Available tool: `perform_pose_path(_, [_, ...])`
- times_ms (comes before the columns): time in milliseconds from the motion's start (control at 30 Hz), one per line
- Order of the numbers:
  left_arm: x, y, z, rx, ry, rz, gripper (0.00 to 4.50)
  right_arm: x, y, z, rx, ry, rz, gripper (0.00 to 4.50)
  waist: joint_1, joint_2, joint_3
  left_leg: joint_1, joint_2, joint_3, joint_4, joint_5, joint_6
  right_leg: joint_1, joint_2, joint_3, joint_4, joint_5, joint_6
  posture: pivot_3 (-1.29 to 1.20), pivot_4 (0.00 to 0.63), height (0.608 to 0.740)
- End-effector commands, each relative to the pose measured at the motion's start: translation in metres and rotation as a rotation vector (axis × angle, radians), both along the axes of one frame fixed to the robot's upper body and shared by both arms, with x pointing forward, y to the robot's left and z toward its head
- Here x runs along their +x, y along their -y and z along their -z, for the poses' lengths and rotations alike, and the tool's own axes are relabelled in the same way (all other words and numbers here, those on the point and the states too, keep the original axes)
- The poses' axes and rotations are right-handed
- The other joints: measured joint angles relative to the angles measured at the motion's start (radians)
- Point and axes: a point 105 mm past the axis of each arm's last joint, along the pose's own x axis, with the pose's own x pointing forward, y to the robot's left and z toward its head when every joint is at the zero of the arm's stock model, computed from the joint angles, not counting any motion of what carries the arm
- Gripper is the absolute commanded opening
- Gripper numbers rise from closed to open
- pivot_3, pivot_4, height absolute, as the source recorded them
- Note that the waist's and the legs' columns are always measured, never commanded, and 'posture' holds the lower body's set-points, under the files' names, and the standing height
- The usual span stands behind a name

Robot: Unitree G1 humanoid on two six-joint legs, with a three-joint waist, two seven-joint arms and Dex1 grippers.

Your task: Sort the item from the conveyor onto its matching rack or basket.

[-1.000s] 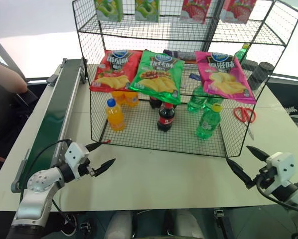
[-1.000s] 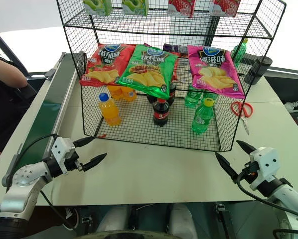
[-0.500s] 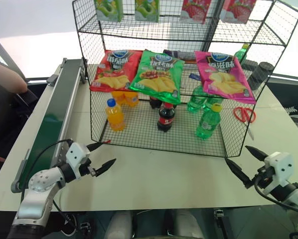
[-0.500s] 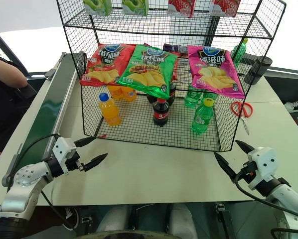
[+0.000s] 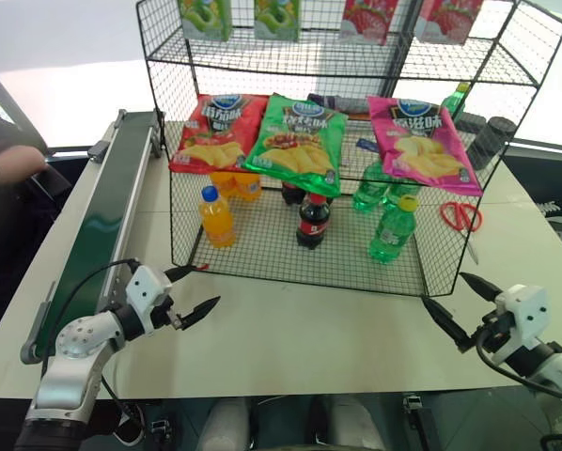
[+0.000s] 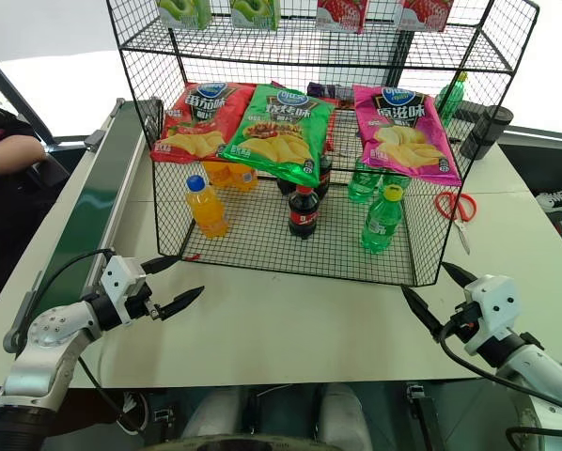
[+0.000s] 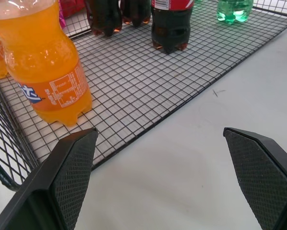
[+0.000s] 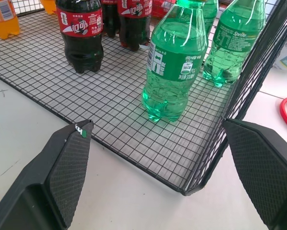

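1. The rack (image 5: 159, 122) stands at 12 o'clock on the tabletop (image 5: 309, 329), its low tier a mesh-walled basket (image 5: 290, 258).
2. The green bottle (image 5: 392, 231) with the yellow cap stands upright inside the basket, at its 4 o'clock corner, near the right wall.
3. Two more green bottles (image 5: 373, 186) stand just behind it, at its 11 o'clock.
4. A cola bottle (image 5: 312, 221) stands upright mid-basket, at 9 o'clock from the green bottle and well apart from it.
5. An orange bottle (image 5: 216, 218) stands upright near the basket's left wall, at 9 o'clock from the cola bottle.
6. Three chip bags, red (image 5: 215, 132), green (image 5: 295, 139) and pink (image 5: 420, 141), lean on the tier above the basket.
7. The conveyor (image 5: 102, 225) runs along the tabletop's 9 o'clock edge; its belt is bare.
8. The left gripper (image 5: 193, 292) hangs over the tabletop at 7 o'clock, jaws spread wide and holding nothing, just outside the basket's front left corner.
9. The right gripper (image 5: 457, 303) hangs at 5 o'clock, jaws also wide and holding nothing, just outside the basket's front right corner.
10. Scissors (image 5: 461, 218) with red handles lie on the tabletop at 3 o'clock, beside the rack.
11. A person's arm (image 5: 8, 167) shows at 9 o'clock, beyond the conveyor.
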Motion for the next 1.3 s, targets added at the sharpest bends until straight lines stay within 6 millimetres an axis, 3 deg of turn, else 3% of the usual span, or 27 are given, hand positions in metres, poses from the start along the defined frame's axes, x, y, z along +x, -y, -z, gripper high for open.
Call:
perform_pose_path(33, [0.0016,0.0004,-0.0049,-0.002,0.028,0.0,4.5,0.0017,-0.0041,-0.0088,-0.008,0.042,-0.01,4.47,0.0,0.0,0.0,0.0,0.0,0.0,0.0,0.0,0.0,0.0,0.0,0.0,0.0,0.0,0.0,0.0,0.15,0.724])
perform_pose_path(1300, [0.0045,0.0025,-0.0046,-0.003,0.035,0.0,4.5,0.0075,-0.0092,-0.0088,-0.008,0.045,-0.027,4.47,0.0,0.0,0.0,0.0,0.0,0.0,0.0,0.0,0.0,0.0,0.0,0.0,0.0,0.0,0.0,0.0,0.15,0.724])
